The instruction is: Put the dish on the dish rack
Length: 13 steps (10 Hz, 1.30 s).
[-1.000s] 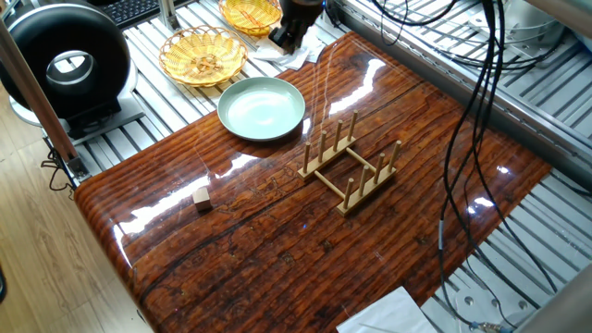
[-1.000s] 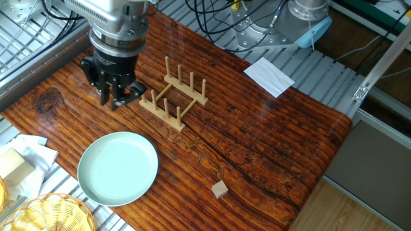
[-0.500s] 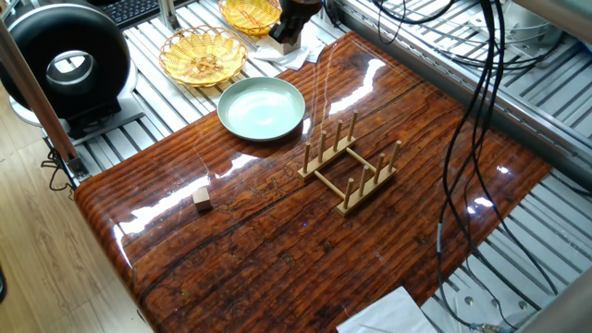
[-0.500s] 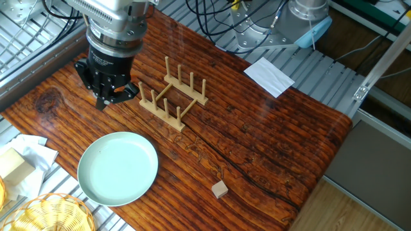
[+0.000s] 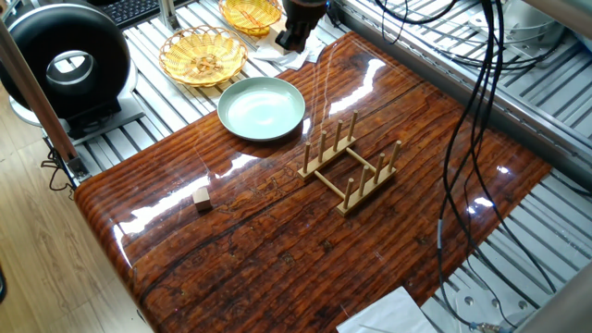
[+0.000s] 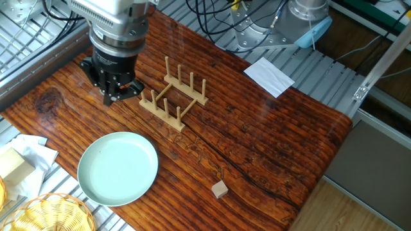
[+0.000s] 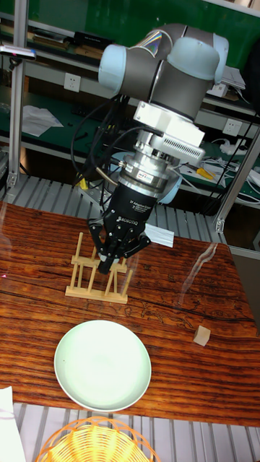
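Observation:
The pale mint-green dish (image 5: 261, 108) (image 6: 118, 168) (image 7: 102, 364) lies flat on the wooden table near its edge. The light-wood dish rack (image 5: 350, 166) (image 6: 173, 96) (image 7: 97, 271) stands empty mid-table. My gripper (image 6: 113, 97) (image 7: 107, 266) hangs above the table beside the rack's end, past the dish's far rim and apart from both. Its fingers converge to a point and hold nothing. In one fixed view only the gripper's dark body (image 5: 298, 23) shows at the top edge.
A tiny wooden cube (image 5: 202, 197) (image 6: 220, 188) (image 7: 203, 335) sits near the table's edge. Two wicker baskets (image 5: 202, 55) (image 5: 250, 14) and white paper lie just off the table by the dish. A white sheet (image 6: 268, 76) lies beyond the far side. Cables hang at the right (image 5: 472, 111).
The gripper has barely moved beside the rack. The dish, rack and cube have not moved.

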Tool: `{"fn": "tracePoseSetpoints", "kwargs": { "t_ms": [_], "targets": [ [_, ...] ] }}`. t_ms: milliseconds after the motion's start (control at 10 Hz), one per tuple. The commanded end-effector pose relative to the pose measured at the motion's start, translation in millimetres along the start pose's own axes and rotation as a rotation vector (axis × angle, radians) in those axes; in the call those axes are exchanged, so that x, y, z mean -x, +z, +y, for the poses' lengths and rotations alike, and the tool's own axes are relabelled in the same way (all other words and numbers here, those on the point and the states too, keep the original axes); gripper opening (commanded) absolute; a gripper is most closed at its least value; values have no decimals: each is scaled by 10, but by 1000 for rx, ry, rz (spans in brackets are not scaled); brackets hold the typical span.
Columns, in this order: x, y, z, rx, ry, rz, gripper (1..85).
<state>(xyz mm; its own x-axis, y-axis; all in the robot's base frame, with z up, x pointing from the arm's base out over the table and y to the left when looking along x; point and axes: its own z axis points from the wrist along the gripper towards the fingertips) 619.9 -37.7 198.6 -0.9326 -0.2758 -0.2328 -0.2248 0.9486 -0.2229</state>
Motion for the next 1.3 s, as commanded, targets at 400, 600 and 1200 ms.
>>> {"fn": "tracePoseSetpoints", "kwargs": {
  "t_ms": [400,600,1200],
  "targets": [
    [48,177,-155,4,-109,35,10],
    [194,261,-132,66,-132,16,10],
    [410,361,-529,89,-241,61,10]
  ]
}}
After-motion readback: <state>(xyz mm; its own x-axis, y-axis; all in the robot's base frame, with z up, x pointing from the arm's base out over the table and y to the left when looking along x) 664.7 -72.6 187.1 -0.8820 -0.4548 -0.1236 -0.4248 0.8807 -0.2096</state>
